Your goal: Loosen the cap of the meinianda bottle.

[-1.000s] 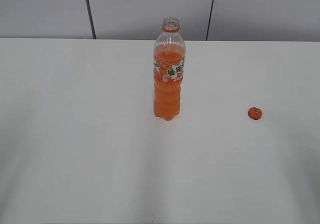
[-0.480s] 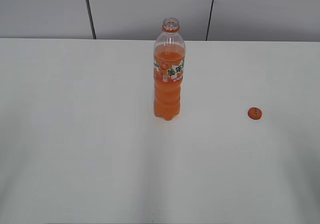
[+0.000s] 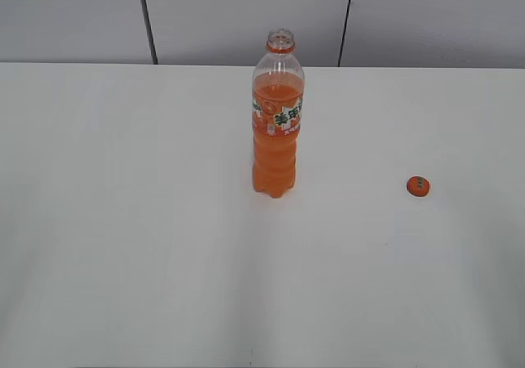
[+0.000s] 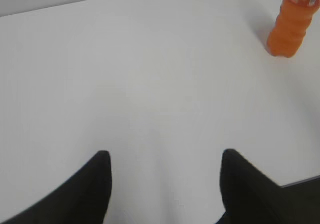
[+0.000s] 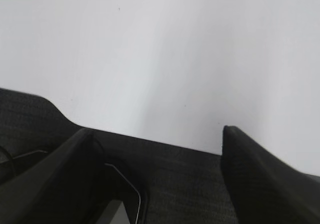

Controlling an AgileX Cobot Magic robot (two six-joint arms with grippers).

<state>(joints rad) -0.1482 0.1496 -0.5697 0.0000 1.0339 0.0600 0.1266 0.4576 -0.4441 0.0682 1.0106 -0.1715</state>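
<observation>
Tabletop: a wide, plain white tabletop filled most of the exterior view, with grey wall panels behind its far edge.
Bottle: the tall, slim clear plastic meinianda bottle of orange drink stood upright near the middle of the tabletop, toward the far edge; its mouth was uncovered above the orange neck ring. In the left wrist view only its ribbed lower body and the lower part of its label showed, at the upper right corner.
Left gripper: the left gripper hung above bare tabletop, its two dark fingers spread apart with nothing between them, well apart from the bottle.
Right gripper: the right gripper had its dark fingers spread wide, holding nothing, over the tabletop's edge.
Cap: the small round orange plastic screw cap lay flat on the tabletop, well to the right of the bottle and about level with its base, touching nothing else.
</observation>
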